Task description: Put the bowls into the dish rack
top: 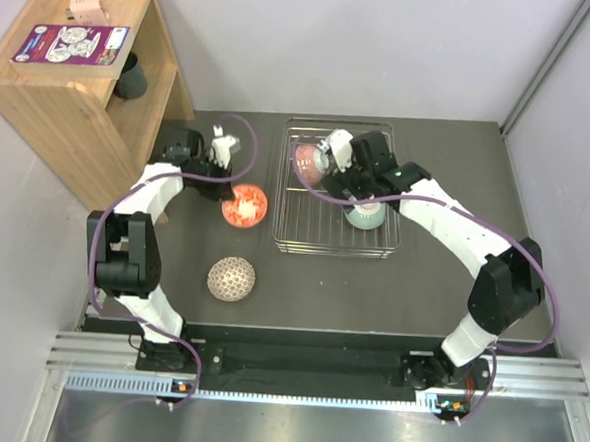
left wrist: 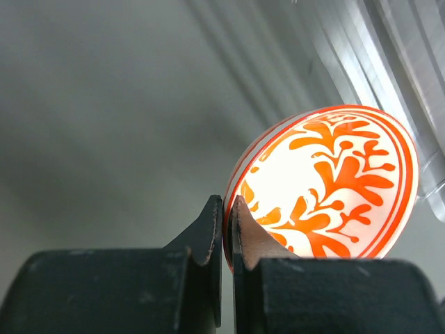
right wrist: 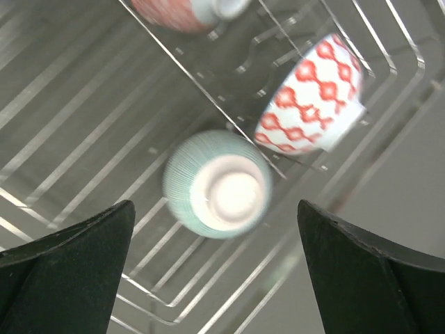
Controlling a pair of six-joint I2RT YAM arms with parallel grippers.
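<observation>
Bowls sit at both our grippers: the red-orange floral bowl point(left wrist: 327, 188) is tilted on edge, its rim pinched between the clenched fingers point(left wrist: 208, 229) of our left gripper point(left wrist: 224, 209). The beige mesh bowl point(top: 231, 277) lies upside down on the table point(top: 421, 289), well apart from them. Over the dish rack point(top: 314, 232) our right gripper point(right wrist: 214, 216) spreads wide, grasping nothing; the mint green bowl point(right wrist: 217, 184) rests upside down below its fingertips, and a red-and-white patterned bowl point(right wrist: 309, 94) leans just beyond.
</observation>
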